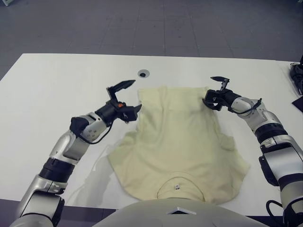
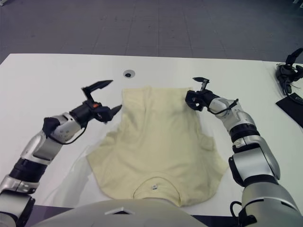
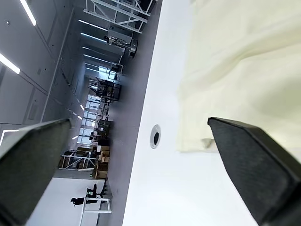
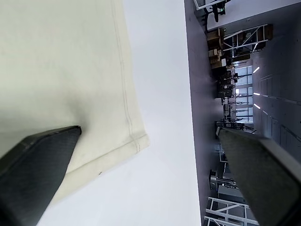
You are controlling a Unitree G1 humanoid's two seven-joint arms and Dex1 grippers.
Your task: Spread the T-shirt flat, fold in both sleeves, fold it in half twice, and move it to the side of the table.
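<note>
Right now both my arms are stretched forward over the white surface (image 1: 57, 85), elbows bent, one on each side of the pale yellow short-sleeved cotton T-shirt (image 1: 177, 142). The shirt lies spread on the surface, with its collar nearest me, its hem farthest away, and some ripples in the cloth.

My left pincer (image 1: 136, 94) hangs just beside the shirt's far left hem corner, spread wide, one finger up and one down, pinching nothing. My right pincer (image 1: 209, 90) is at the shirt's far right hem corner, also spread. Its lower finger (image 4: 37, 155) is over the cloth by the stitched hem, but I cannot tell whether it touches.

Just beyond the shirt's hem, a small round grey grommet (image 1: 143, 73) is set into the surface. Well to the right of the shirt, black cabled gear (image 2: 289, 75) and a flat black sheet (image 2: 291, 106) sit at the surface's edge. Past the surface is a grey tiled floor (image 1: 142, 23), and the hall behind has ceiling light strips (image 3: 28, 12) and metal frames (image 3: 117, 9).
</note>
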